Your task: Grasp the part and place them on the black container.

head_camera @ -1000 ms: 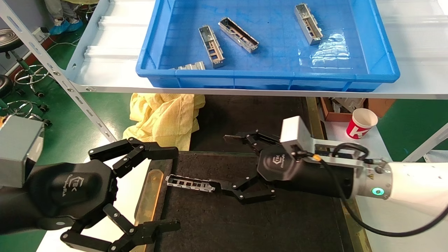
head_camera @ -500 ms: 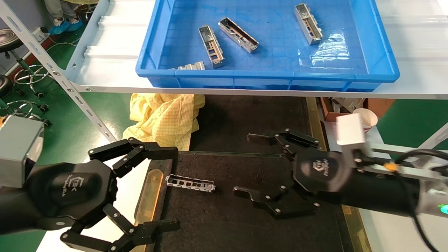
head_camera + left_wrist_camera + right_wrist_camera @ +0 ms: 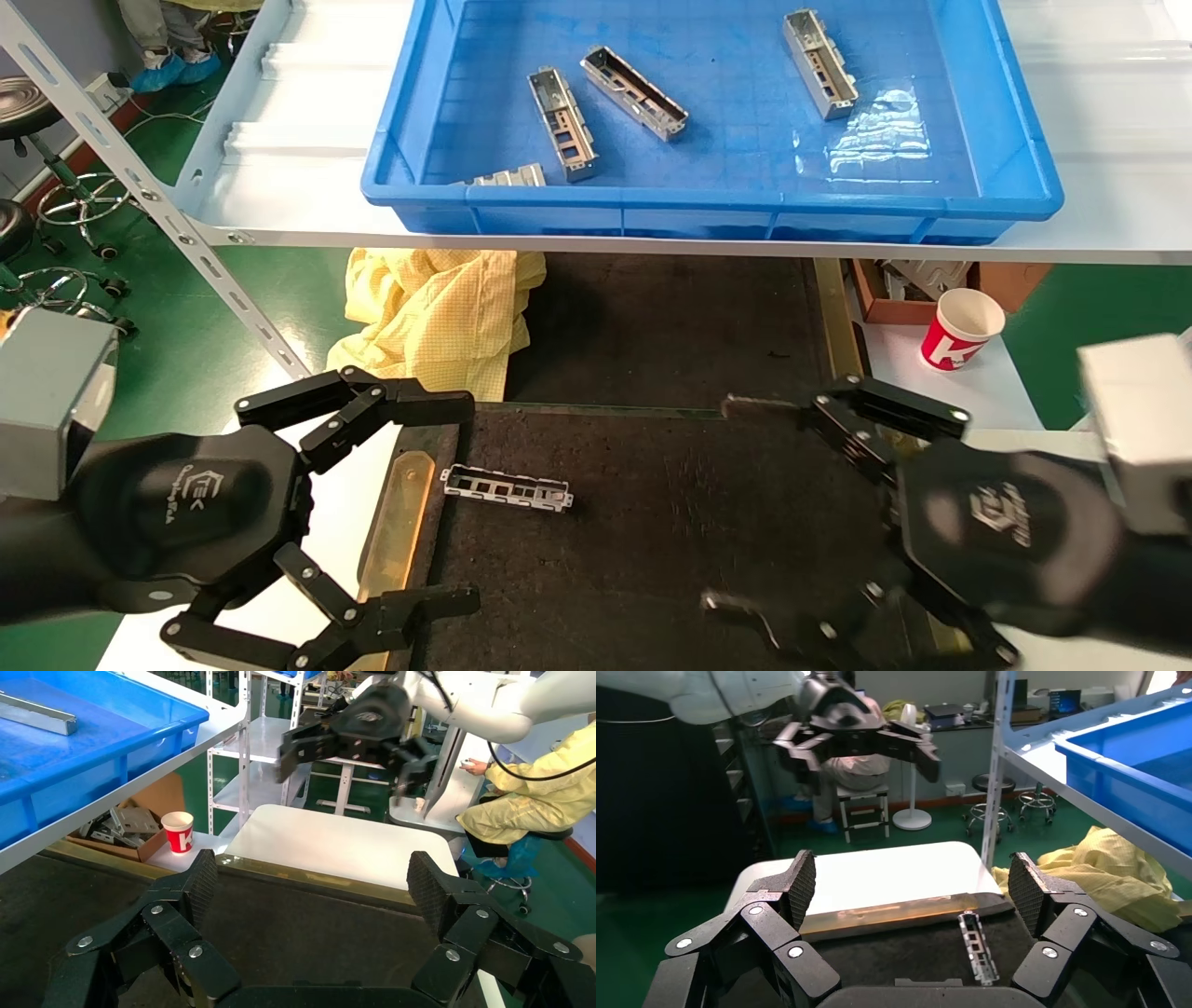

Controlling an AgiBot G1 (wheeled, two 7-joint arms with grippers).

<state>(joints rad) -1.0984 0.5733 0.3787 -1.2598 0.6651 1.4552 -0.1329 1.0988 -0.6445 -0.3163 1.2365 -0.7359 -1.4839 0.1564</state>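
Note:
One silver part (image 3: 507,488) with rectangular cutouts lies flat on the black container (image 3: 652,559), close to its left brass strip (image 3: 399,508). The right wrist view shows the same part (image 3: 977,946) lying free. My right gripper (image 3: 726,503) hovers open over the container's right side, well away from the part, with nothing between its fingers. My left gripper (image 3: 461,503) is open and empty at the container's left edge, just left of the part. Several more parts (image 3: 562,123) lie in the blue bin (image 3: 708,200).
The blue bin sits on a white shelf (image 3: 279,186) above the far side of the container. A yellow cloth (image 3: 438,312) lies under the shelf at left. A red paper cup (image 3: 959,328) and a cardboard box (image 3: 126,836) stand at right.
My right gripper has drawn back to the right and toward the near edge, away from the part. The part stays where it lay. The left arm has not moved.

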